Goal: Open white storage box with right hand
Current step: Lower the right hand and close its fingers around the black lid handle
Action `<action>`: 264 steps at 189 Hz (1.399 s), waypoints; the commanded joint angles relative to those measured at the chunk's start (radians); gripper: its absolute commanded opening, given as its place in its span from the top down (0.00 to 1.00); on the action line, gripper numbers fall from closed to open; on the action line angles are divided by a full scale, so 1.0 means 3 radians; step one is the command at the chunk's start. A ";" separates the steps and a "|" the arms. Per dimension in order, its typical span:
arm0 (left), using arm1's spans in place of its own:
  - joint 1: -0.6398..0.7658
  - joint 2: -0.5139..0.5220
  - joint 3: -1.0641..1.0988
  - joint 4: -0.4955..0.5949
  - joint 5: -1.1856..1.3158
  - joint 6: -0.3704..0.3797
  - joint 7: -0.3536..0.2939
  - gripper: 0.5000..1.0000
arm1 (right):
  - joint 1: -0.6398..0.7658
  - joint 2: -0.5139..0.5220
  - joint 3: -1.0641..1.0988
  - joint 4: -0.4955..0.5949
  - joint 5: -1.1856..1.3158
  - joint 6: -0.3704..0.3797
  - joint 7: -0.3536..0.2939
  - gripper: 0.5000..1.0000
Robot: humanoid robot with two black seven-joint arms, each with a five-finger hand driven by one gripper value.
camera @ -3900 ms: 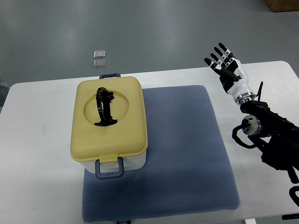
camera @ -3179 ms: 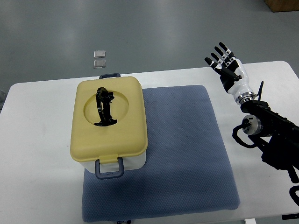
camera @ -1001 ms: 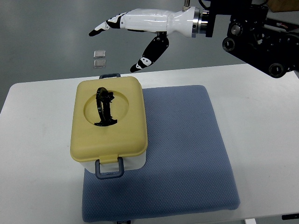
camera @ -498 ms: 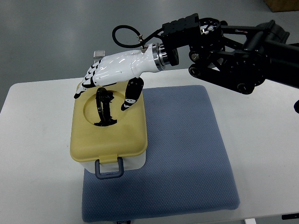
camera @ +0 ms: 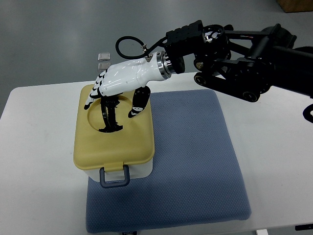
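- storage box [camera: 114, 134] sits on the left part of the blue mat [camera: 195, 161], which lies on the white table [camera: 39, 166]; box overhangs the mat's left edge
- box has a white body, mostly covered from above by a pale yellow lid [camera: 115, 142] with rounded corners; lid is on, box closed
- round recess in the lid top holds a black handle [camera: 108, 117], standing up on edge
- grey-blue latch [camera: 115, 177] at the near short side, hanging down over the white body; the far latch is hidden behind the hand
- right hand [camera: 120, 81], white with black finger joints, is over the far part of the lid, its black arm [camera: 239, 49] coming in from the right edge
- fingers [camera: 93, 95] loosely spread and pointing down-left over the recess rim, thumb [camera: 138, 104] hanging down just right of the handle; the hand grasps nothing
- cannot tell if fingertips touch the lid or hover just above it
- top of the handle is partly covered by the palm
- two small square tiles [camera: 103, 60] on the grey floor beyond the table, partly behind the hand
- table cut off at the bottom and right edges
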 commanded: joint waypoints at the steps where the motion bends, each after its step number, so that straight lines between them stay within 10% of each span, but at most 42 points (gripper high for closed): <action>1: 0.0000 0.0000 -0.0001 0.0000 0.0004 0.0000 0.0000 0.00 | 0.0005 0.0023 -0.0005 -0.0005 -0.0027 0.0000 -0.0005 0.29; 175: 0.0000 0.0000 -0.0001 0.0000 -0.0002 0.0000 0.0000 0.00 | 0.0025 0.0064 0.0000 0.0001 -0.0042 0.0000 -0.0061 1.00; 264: 0.0000 0.0000 -0.0001 0.0000 -0.0001 0.0000 0.0000 0.00 | 0.0092 -0.0074 0.0128 -0.0020 0.0014 0.0000 -0.0066 1.00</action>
